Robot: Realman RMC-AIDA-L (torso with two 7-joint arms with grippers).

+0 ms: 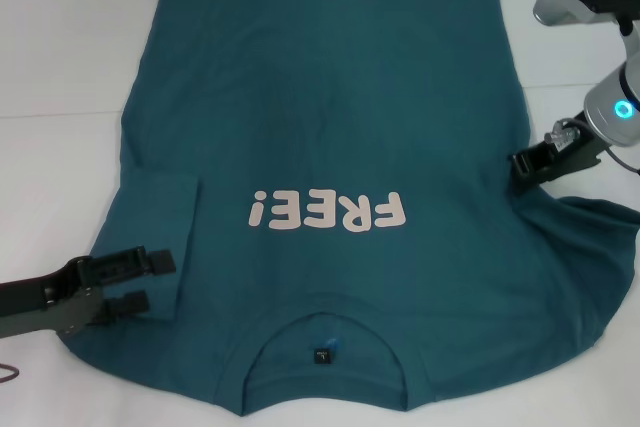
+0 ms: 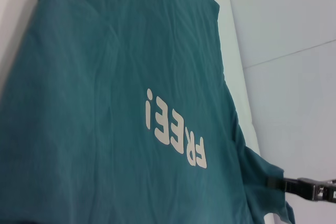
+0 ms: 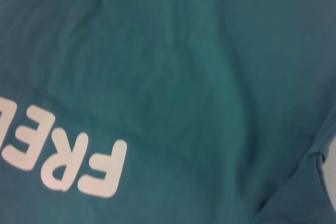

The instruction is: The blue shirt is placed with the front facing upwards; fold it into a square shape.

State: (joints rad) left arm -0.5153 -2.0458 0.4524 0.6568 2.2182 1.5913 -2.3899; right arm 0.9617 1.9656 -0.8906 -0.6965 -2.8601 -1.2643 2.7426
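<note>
The blue shirt (image 1: pixel 330 147) lay spread face up on the white tabletop (image 1: pixel 60 67), its collar (image 1: pixel 325 342) nearest the robot and its hem at the far edge. The pale "FREE!" print (image 1: pixel 327 211) ran across the chest, reading upside down from the head view. The sleeve on the robot's left was folded inward over the body of the shirt, making a flat strip beside the print.

The left pincer (image 1: pixel 150 280) sat low at the near left corner of the shirt, its two black fingers (image 1: pixel 135 302) spread apart, hovering over the edge of the folded sleeve but not closed on it. The right pincer (image 1: pixel 525 165) was at the shirt's right edge, pressed together and pinching the cloth where the right sleeve (image 1: pixel 590 257) joined the body; the cloth there was rumpled and drawn up toward it.
</note>
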